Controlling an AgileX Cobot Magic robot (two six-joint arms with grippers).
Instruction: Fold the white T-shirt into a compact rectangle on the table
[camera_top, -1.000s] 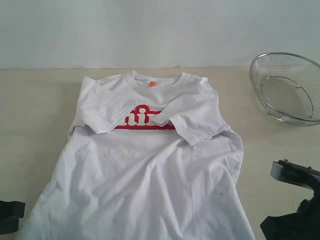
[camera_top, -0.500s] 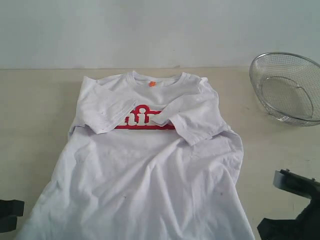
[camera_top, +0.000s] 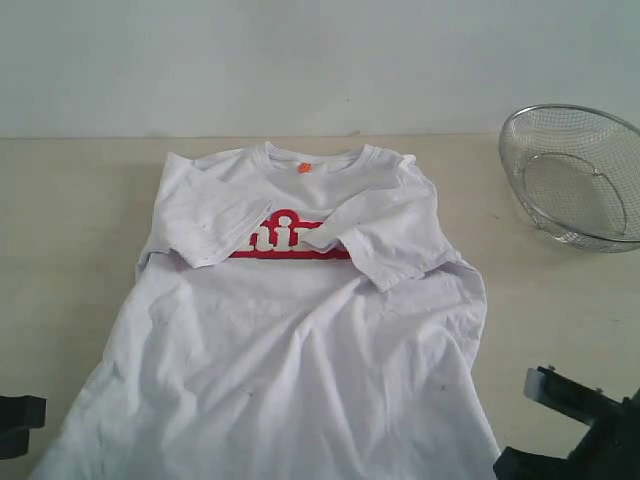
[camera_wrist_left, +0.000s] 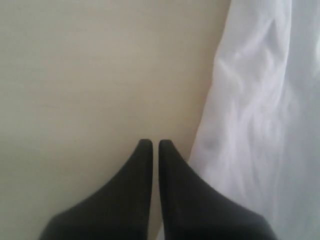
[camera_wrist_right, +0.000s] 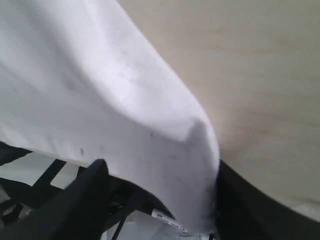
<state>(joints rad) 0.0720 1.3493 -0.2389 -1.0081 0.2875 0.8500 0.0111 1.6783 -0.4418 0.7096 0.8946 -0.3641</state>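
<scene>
Cotton-white, the white T-shirt (camera_top: 300, 340) is lying flat on the table (camera_top: 70, 220), sleeves (camera_top: 215, 225) folded in, probably awaiting a hem fold. The right gripper (camera_wrist_right: 160, 165) is standing wide around its near corner, not pinching it. The left gripper (camera_wrist_left: 151, 145) is resting shut and empty just beside the opposite edge.

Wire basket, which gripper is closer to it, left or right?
Right. In the exterior view the right gripper is bottom right, below the wire basket; the left gripper is bottom left, across the white T-shirt from it.
</scene>
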